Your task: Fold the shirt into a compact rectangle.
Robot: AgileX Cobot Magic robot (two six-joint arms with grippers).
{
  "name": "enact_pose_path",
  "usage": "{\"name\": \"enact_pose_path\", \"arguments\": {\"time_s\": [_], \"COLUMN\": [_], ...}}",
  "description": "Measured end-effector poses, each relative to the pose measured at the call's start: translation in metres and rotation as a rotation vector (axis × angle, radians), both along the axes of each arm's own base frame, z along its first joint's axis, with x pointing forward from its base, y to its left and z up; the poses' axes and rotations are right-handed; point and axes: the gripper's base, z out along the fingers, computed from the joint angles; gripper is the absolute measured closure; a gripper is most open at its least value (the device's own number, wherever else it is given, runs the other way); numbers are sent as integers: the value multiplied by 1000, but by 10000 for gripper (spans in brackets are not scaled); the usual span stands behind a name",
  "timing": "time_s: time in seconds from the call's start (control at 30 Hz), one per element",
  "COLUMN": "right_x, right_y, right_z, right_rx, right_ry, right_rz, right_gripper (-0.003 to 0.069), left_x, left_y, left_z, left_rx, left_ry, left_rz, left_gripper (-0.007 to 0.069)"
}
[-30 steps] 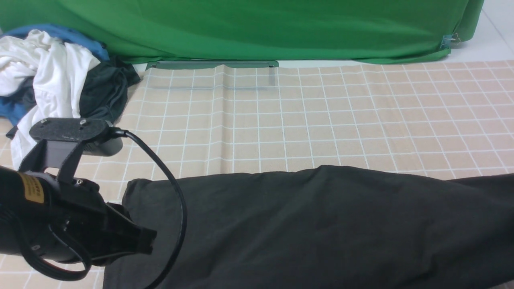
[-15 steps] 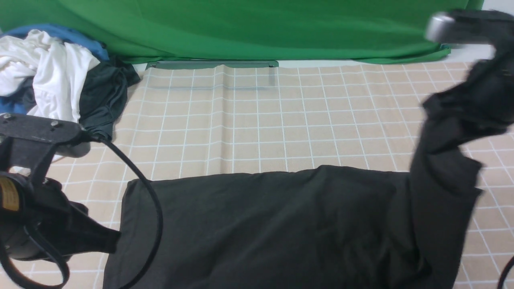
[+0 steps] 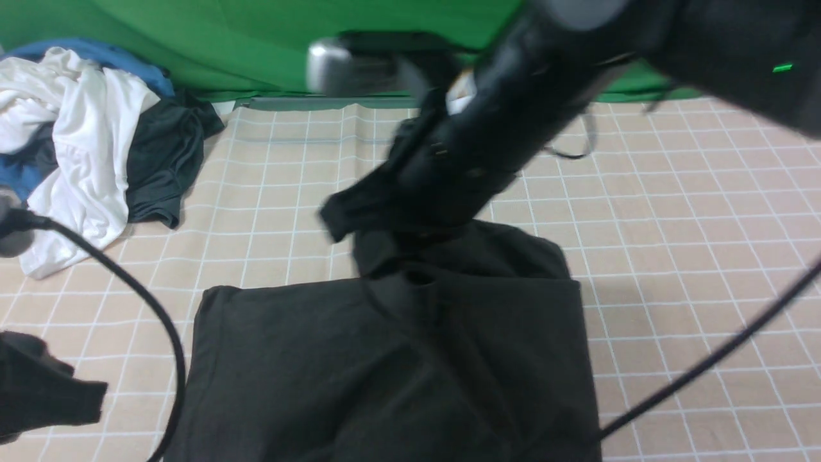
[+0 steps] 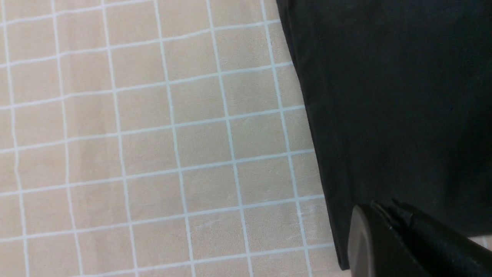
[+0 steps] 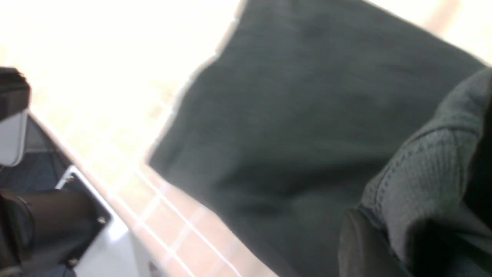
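Shirt: the black shirt (image 3: pixel 397 359) lies on the checked surface (image 3: pixel 673 212) in front of me, near the middle, with its right end doubled back over the body
Right fingers: my right fingers (image 5: pixel 365 246) are narrow and pinch a ribbed edge of the shirt, and the cloth hangs from them in a raised bunch over the far middle of the garment
Left fingers: my left fingers (image 4: pixel 403 238) are pressed together on nothing, low at my near left, just beside the shirt's left edge
Key relation: the shirt's long axis runs left to right, and the flat left edge that the carried end must meet lies to the left of my right fingers and nearer to me
Nearer arm: my left arm is closer to that edge, but my right arm has the cloth
Step in hand: I judge this to be mid-fold, right end going over the left
Risk: the bunch may land crumpled unless laid flat
Elsewhere: a pile of clothes (image 3: pixel 83 128) sits far left, well apart
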Motion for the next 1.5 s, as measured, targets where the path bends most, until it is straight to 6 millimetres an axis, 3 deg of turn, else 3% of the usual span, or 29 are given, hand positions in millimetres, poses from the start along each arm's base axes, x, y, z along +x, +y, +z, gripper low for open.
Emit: {"name": "enact_pose_path", "arguments": {"time_s": [0.27,0.53,0.6,0.7,0.83,0.9,1.03,1.13,1.2,1.3,1.5], "right_x": [-2,0,2,5,2,2,12,34,40,49,46], "right_y": [76,119,125,133,138,136,121,95,90,82,82], "right_z": [-30,-73,-84,-98,-101,-98,-85,-71,-70,-73,-98], "right_rx": [12,33,50,82,105,93,23,-84,-105,-145,-214], "right_ry": [7,36,42,67,61,41,9,-79,-105,-155,-137], "right_rz": [102,104,90,71,108,168,280,358,374,430,503], "right_gripper": [528,525,499,386,207,165,169,214,218,211,163], "left_x": [-26,-33,-33,-33,-33,-33,-33,-33,-33,-33,-33], "left_y": [14,18,18,18,18,18,18,18,18,18,18], "left_z": [11,14,14,14,14,14,14,14,14,14,14], "left_rx": [-19,-31,-31,-31,-31,-31,-31,-33,-35,-39,-42], "left_ry": [-84,-116,-116,-116,-116,-116,-116,-116,-116,-115,-115], "left_rz": [16,19,19,19,19,19,19,22,25,32,36], "left_gripper": [606,606,606,606,606,606,606,606,606,606,606]}}
